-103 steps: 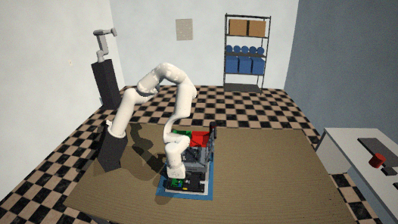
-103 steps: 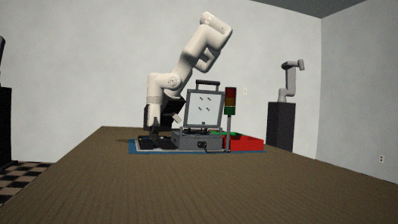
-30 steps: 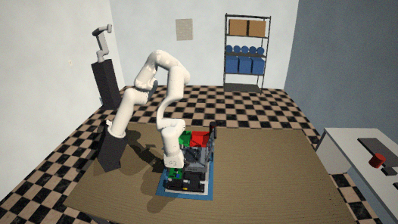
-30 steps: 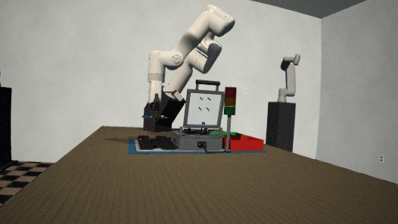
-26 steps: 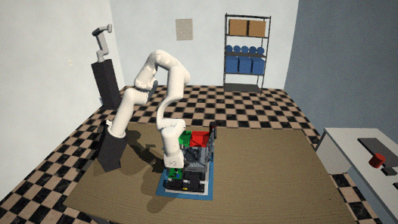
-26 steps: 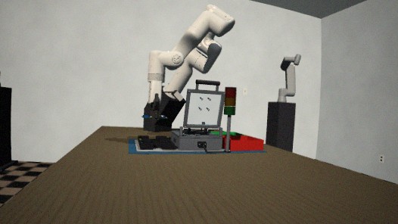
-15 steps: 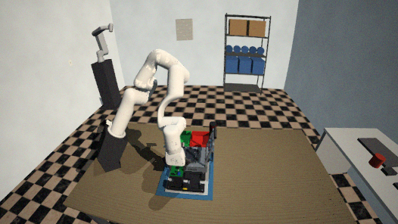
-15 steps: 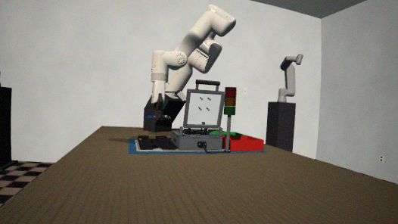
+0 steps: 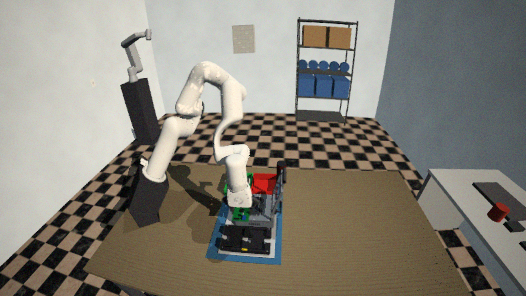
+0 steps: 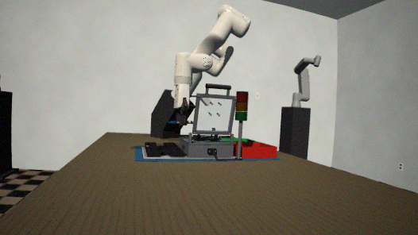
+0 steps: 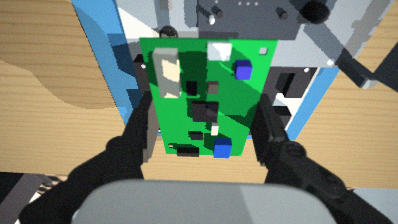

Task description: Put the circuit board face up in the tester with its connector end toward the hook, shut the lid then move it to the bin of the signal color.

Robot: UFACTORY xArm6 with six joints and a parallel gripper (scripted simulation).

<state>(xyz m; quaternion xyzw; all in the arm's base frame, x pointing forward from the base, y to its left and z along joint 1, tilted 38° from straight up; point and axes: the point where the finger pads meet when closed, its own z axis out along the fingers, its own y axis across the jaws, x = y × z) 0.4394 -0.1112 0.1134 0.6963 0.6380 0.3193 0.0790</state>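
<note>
My gripper [image 11: 205,106] is shut on the green circuit board [image 11: 207,97], one finger on each long edge. The board is face up, with its white connector [image 11: 167,72] at the end away from my wrist. In the top view the gripper [image 9: 240,212] holds the board in the air between the black tray [image 9: 245,239] and the grey tester [image 9: 263,207]. In the exterior view the gripper [image 10: 180,116] hangs left of the tester's lid [image 10: 212,113], which stands open and upright with its handle [image 10: 218,86] on top. The tester plate [image 11: 240,15] lies just beyond the board's far edge.
The signal tower [image 10: 241,106] stands at the tester's right; I cannot tell any lamp as lit. A red bin [image 10: 256,149] and a green bin [image 10: 234,140] stand behind the tester. All sit on a blue mat [image 9: 247,252]. A second arm on a pedestal [image 10: 296,127] stands far off.
</note>
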